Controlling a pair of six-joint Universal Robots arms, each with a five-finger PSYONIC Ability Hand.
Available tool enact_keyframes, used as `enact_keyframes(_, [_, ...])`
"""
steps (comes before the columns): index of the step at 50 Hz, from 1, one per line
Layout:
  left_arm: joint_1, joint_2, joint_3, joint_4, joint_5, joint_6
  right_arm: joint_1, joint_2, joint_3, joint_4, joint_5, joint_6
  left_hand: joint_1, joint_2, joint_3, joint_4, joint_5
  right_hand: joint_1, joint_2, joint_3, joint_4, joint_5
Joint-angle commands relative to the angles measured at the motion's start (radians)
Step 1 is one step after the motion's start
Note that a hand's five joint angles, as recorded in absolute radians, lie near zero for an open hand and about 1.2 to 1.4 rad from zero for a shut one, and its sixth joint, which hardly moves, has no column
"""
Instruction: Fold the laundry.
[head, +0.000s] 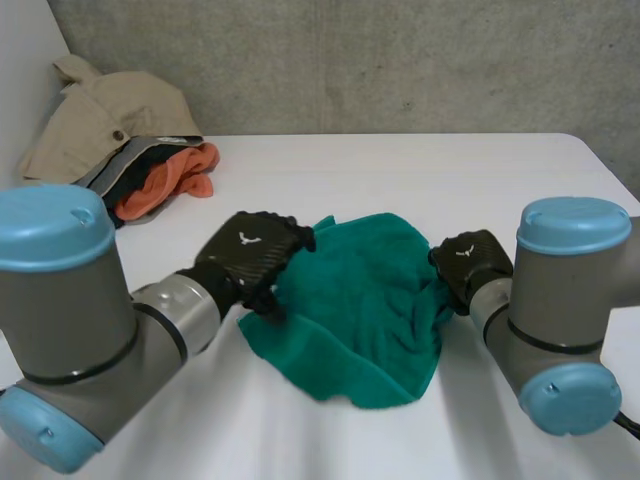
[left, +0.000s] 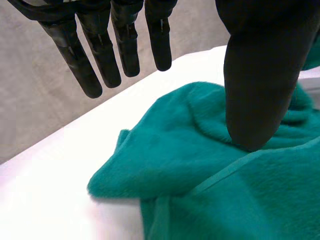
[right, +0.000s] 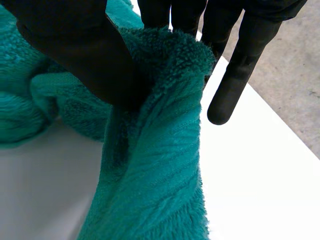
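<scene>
Lying crumpled mid-table: one teal towel (head: 360, 310), with one black hand on it and one above it.
One left hand (head: 250, 250) at the towel's left edge, fingers straight, thumb hovering above the cloth; one right hand (head: 470, 262) pinching its right edge between thumb and fingers. One clothes pile (head: 130, 150), beige, dark and orange, at the far left corner. White table (head: 420, 170); grey concrete wall (head: 350, 60).

— What sort of place am I working in?
— A bare test lab, I'd say: rough concrete wall (head: 400, 60), plain white table (head: 430, 170), a heap of clothes (head: 110, 130) past my left forearm.
</scene>
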Motion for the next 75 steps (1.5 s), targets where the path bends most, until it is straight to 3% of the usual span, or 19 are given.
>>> enact_keyframes(1, [0.021,-0.072,0.008,0.008,0.02,0.004,-0.017,-0.055,0.086,-0.01,-0.042,-0.001,0.108,0.099,0.098,0.11,0.114,0.331,0.226,0.207,0.2,0.221])
enact_keyframes(7, [0.006,-0.21,0.09,-0.001,0.069,0.039,-0.029,-0.075,0.126,-0.033,-0.042,-0.001,0.135,0.126,0.125,0.137,0.14,0.331,0.226,0.207,0.2,0.221])
enact_keyframes(13, [-0.011,-0.279,0.127,0.0,0.193,0.081,-0.049,-0.079,0.144,-0.05,-0.042,-0.001,0.223,0.214,0.213,0.225,0.228,0.331,0.226,0.207,0.2,0.221])
enact_keyframes(20, [-0.022,-0.359,0.153,-0.007,0.183,0.082,-0.066,-0.079,0.146,-0.05,-0.043,-0.001,0.331,0.323,0.321,0.333,0.337,0.331,0.226,0.207,0.2,0.221])
enact_keyframes(22, [-0.034,-0.371,0.161,-0.01,0.175,0.084,-0.066,-0.08,0.138,-0.048,-0.04,-0.001,0.457,0.448,0.447,0.459,0.462,0.331,0.226,0.207,0.2,0.221])
enact_keyframes(23, [-0.046,-0.375,0.172,-0.012,0.164,0.084,-0.066,-0.08,0.136,-0.048,-0.04,-0.001,0.699,0.69,0.689,0.701,0.704,0.331,0.226,0.207,0.2,0.221])
enact_keyframes(25, [-0.048,-0.376,0.178,-0.014,0.149,0.085,-0.067,-0.088,0.132,-0.048,-0.039,-0.001,0.958,0.949,0.948,0.96,0.963,0.331,0.226,0.207,0.2,0.221])
enact_keyframes(29, [-0.053,-0.333,0.175,-0.012,0.101,0.085,-0.077,-0.144,0.121,-0.044,-0.035,-0.011,0.959,0.951,0.949,0.961,0.965,0.331,0.226,0.207,0.2,0.221])
enact_keyframes(33, [-0.046,-0.153,0.155,-0.009,0.066,0.076,-0.101,-0.216,0.086,-0.019,-0.037,-0.028,0.959,0.951,0.949,0.961,0.965,0.331,0.226,0.207,0.2,0.221])
enact_keyframes(43, [-0.004,0.213,0.068,-0.024,0.069,0.082,-0.159,-0.35,-0.137,0.362,-0.042,-0.217,0.959,0.951,0.949,0.961,0.965,0.331,0.226,0.207,0.2,0.221])
enact_keyframes(52, [0.039,0.218,0.017,-0.107,0.075,0.088,-0.164,-0.327,-0.246,0.619,-0.072,-0.323,0.959,0.951,0.949,0.961,0.965,0.331,0.226,0.207,0.2,0.221])
enact_keyframes(56, [0.039,0.094,0.014,-0.106,0.075,0.102,-0.161,-0.162,-0.255,0.624,-0.121,-0.355,0.959,0.951,0.949,0.961,0.965,0.331,0.226,0.207,0.2,0.221])
enact_keyframes(63, [0.049,-0.183,0.202,-0.061,0.063,0.206,-0.147,0.072,-0.428,0.532,-0.103,-0.292,0.959,0.951,0.949,0.961,0.965,0.331,0.226,0.207,0.2,0.221])
enact_keyframes(68, [0.059,-0.265,0.484,0.035,0.046,0.225,-0.15,0.136,-0.678,0.307,0.016,-0.164,0.959,0.951,0.949,0.961,0.965,0.331,0.226,0.207,0.2,0.221])
enact_keyframes(71, [0.082,-0.247,0.587,0.227,0.011,0.223,-0.158,0.123,-0.729,0.144,0.041,-0.108,0.959,0.951,0.949,0.961,0.965,0.331,0.226,0.207,0.2,0.221])
enact_keyframes(75, [0.124,-0.153,0.591,0.591,-0.05,0.209,-0.159,0.02,-0.707,-0.158,0.023,-0.051,0.959,0.951,0.949,0.961,0.965,0.331,0.226,0.207,0.2,0.221])
